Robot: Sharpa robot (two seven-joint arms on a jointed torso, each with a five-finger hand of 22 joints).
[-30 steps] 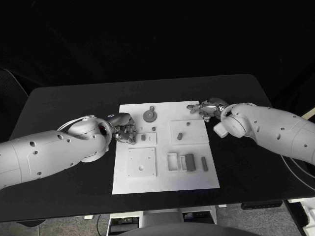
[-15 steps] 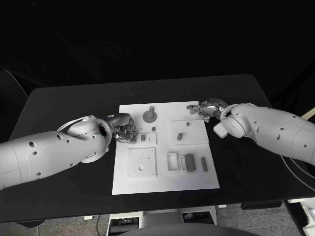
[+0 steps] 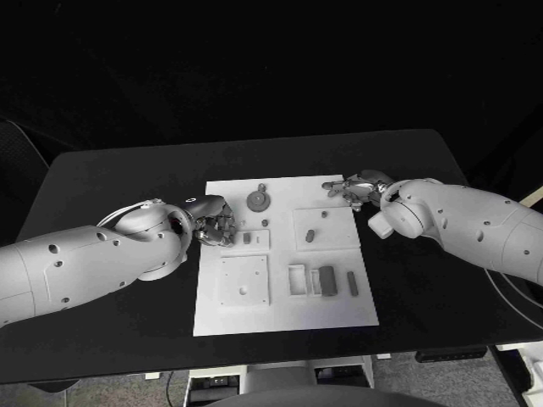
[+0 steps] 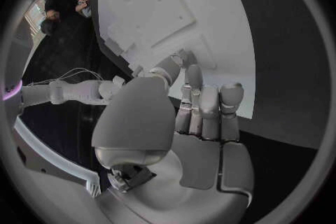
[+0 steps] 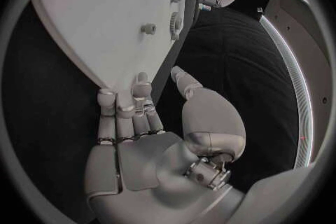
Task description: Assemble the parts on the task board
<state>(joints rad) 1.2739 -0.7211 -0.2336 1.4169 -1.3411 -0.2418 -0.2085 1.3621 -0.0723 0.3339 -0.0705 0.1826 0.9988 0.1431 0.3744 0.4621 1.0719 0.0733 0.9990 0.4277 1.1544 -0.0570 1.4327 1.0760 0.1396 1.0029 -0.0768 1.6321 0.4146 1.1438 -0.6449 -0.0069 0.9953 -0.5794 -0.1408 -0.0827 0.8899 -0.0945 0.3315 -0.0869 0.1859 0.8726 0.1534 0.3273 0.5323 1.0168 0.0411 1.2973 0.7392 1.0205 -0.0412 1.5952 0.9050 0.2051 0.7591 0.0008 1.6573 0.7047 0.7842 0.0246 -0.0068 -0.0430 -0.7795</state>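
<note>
A: hands?
B: left hand (image 3: pixel 213 226) at task board (image 3: pixel 284 314) left edge, right hand (image 3: pixel 360 188) at its far right corner. Left thumb and fingertip closed in a pinch; right hand empty, fingers loosely apart
A: parts?
B: gear (image 3: pixel 258 201) on board's far edge, between the hands

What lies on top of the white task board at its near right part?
On the task board, two dark grey bars lie side by side beside a white rectangular tray. What sits inside the tray I cannot tell. Neither hand covers this part.
</note>
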